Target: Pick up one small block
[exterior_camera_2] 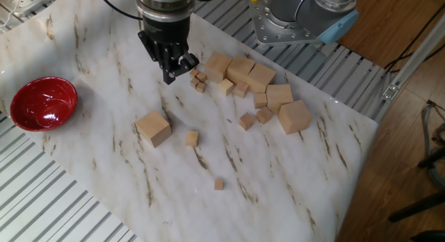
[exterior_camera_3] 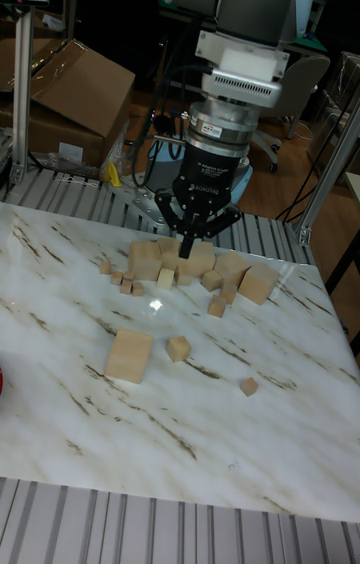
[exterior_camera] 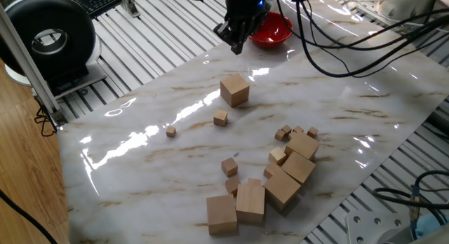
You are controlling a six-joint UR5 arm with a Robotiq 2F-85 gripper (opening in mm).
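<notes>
A small block [exterior_camera: 221,118] [exterior_camera_2: 192,138] [exterior_camera_3: 178,348] lies alone on the marble table, near a big pale-wood cube [exterior_camera: 235,90] [exterior_camera_2: 154,127] [exterior_camera_3: 129,355]. More small blocks [exterior_camera: 229,166] [exterior_camera_2: 247,121] lie by the pile of cubes. The gripper [exterior_camera: 236,45] [exterior_camera_2: 170,75] [exterior_camera_3: 186,246] hangs well above the table, between the big cube and the pile. Its fingers meet at the tips with nothing between them. It is apart from every block.
A red bowl [exterior_camera: 277,30] [exterior_camera_2: 43,103] sits at one table edge. A pile of big and small cubes [exterior_camera: 280,181] [exterior_camera_2: 257,82] fills the opposite side. One tiniest cube [exterior_camera: 170,132] [exterior_camera_2: 218,183] lies alone. Cables hang beside the arm; ribbed metal surrounds the marble table [exterior_camera: 365,111].
</notes>
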